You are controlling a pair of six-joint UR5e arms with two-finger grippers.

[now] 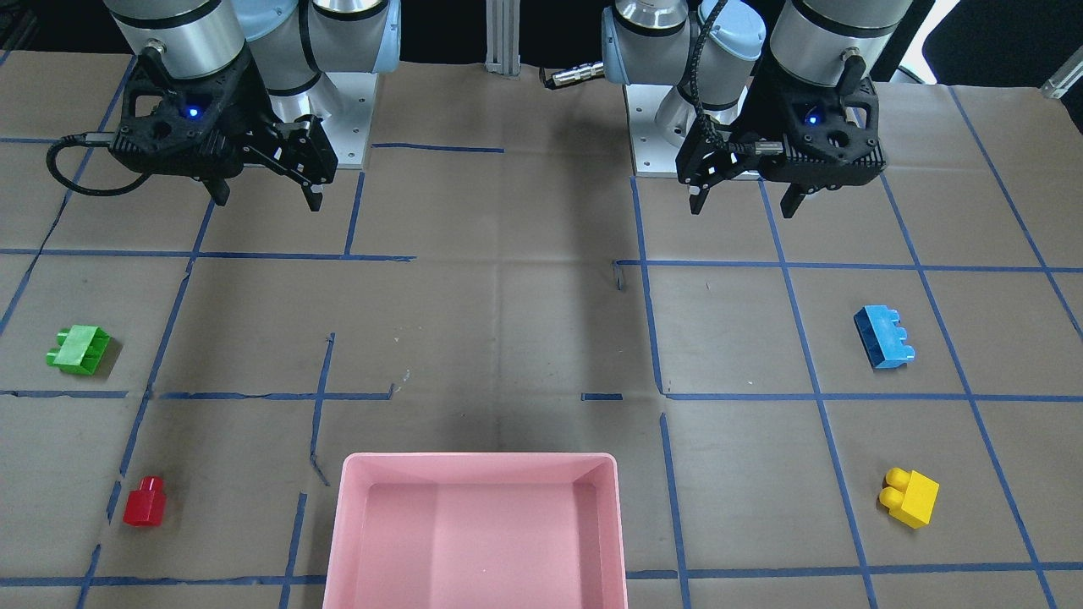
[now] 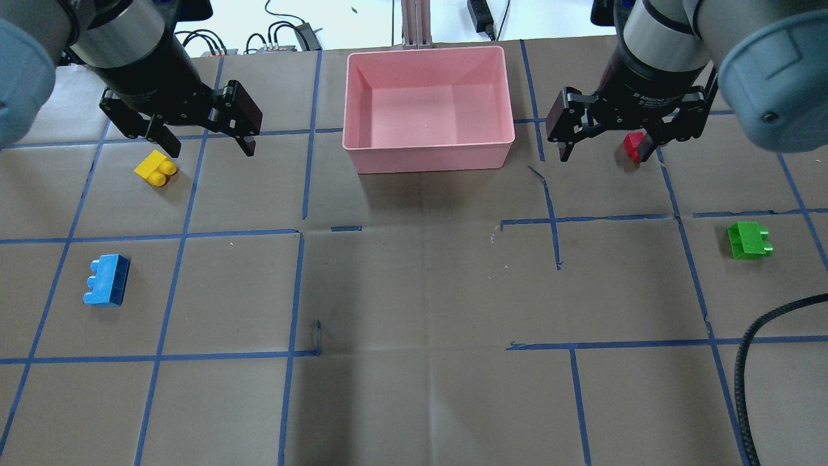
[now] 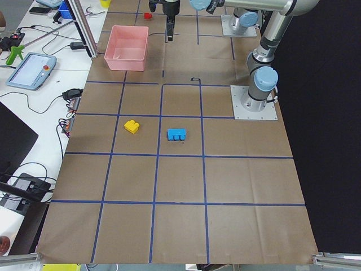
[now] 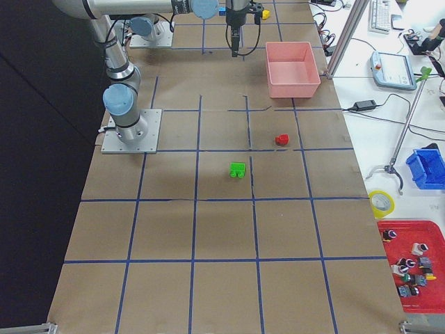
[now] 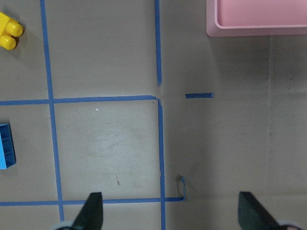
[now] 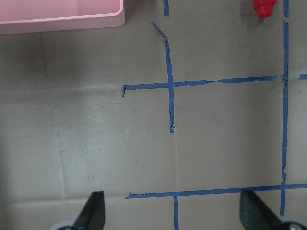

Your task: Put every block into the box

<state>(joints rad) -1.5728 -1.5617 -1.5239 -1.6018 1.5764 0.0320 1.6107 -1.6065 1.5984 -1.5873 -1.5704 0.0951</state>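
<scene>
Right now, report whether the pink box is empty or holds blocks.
Empty: the pink box shows a bare floor; green block, red block, blue block and yellow block lie on the table outside it.

You have brown paper [image 2: 414, 291] covering the whole tabletop, crossed by a grid of blue tape lines [image 3: 169, 202]. Beyond the edge on your side sit a grey teach pendant [image 4: 393, 69], a blue plastic bin [image 4: 421, 174], a yellow tape roll [image 4: 380, 202] and a red tray of small parts [image 4: 424, 231].

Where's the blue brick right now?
In the overhead view the blue brick lies at the left, on the robot's left side, nearer the robot than the yellow brick and well apart from the pink box.
</scene>
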